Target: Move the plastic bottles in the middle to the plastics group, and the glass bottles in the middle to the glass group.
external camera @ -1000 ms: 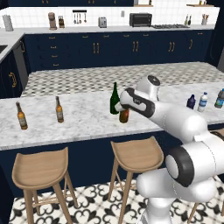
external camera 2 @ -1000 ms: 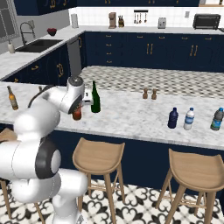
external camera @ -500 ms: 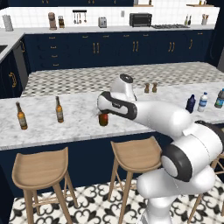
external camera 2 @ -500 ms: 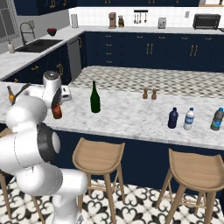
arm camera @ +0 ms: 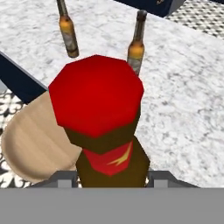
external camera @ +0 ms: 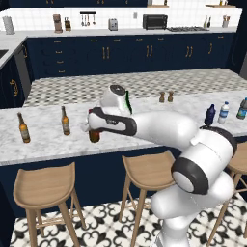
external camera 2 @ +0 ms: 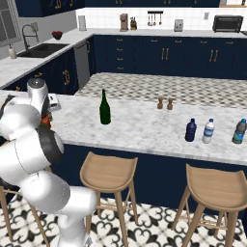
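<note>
My gripper (external camera: pixel 92 129) is shut on the short reddish-brown bottle with a red top (external camera: pixel 94 135), held low over the island counter near its front edge. Close up in the hand view, that bottle (arm camera: pixel 98 122) stands between the gripper's (arm camera: pixel 112 178) fingers. Just beyond it are the two amber beer bottles (arm camera: pixel 68 30) (arm camera: pixel 137 43), seen on the counter's left (external camera: pixel 21 128) (external camera: pixel 64 120). The green wine bottle (external camera 2: pixel 104 108) stands mid-counter, partly behind my arm (external camera: pixel 128 101). At the right stand the navy bottle (external camera: pixel 210 115), the clear water bottle (external camera: pixel 224 112) and the teal bottle (external camera: pixel 242 108).
Two small shakers (external camera: pixel 165 97) stand on the counter behind the middle. Wooden stools (external camera: pixel 43 185) (external camera: pixel 147 169) line the front of the island; one seat (arm camera: pixel 35 140) lies below the held bottle. My arm stretches across the counter's middle.
My arm has swung left with the red-topped bottle, away from the green bottle and close to the beer bottles. The other bottles have stayed put.
</note>
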